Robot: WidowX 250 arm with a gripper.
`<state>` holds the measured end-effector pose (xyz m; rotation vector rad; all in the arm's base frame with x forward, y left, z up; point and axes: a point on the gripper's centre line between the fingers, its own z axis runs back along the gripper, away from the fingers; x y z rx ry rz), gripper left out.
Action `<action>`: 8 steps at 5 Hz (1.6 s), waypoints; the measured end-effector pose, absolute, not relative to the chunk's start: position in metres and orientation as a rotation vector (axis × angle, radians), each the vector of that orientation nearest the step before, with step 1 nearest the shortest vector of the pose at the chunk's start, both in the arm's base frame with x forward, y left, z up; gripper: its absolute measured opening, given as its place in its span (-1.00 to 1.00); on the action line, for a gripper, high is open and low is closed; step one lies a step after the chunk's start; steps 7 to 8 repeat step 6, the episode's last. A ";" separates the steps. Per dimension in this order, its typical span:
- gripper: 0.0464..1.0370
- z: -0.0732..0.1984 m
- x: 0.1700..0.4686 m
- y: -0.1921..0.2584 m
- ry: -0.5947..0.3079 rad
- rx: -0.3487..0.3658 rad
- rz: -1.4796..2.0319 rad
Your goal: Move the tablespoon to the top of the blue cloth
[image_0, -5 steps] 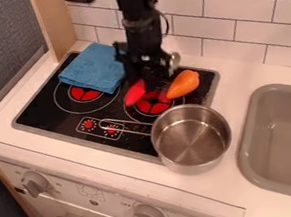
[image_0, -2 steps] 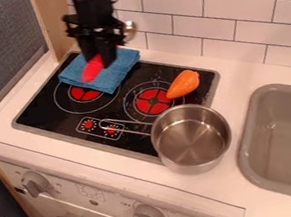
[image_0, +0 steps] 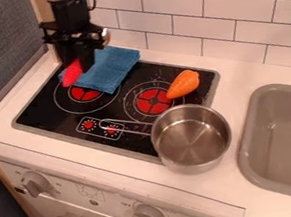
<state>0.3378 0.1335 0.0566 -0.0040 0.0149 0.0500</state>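
White tiles (image_0: 198, 25) rise behind the surface (image_0: 13, 105). A pot (image_0: 191, 137) stands partly on the stove (image_0: 47, 106), near an orange carrot (image_0: 184, 83). The tool (image_0: 79, 65) pinches the red spoon (image_0: 71, 75), above the stove, by the blue cloth's (image_0: 114, 66) left side as seen in the view.

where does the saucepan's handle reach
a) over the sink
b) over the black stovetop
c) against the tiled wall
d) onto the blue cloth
B: the handle runs from the saucepan over the black stovetop, ending by its control knobs.
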 end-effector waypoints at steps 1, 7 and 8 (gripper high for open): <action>-0.33 0.045 0.343 0.139 0.033 -0.003 0.047; 0.93 0.049 0.344 0.125 0.004 -0.012 -0.038; 0.93 0.049 0.344 0.125 0.004 -0.012 -0.038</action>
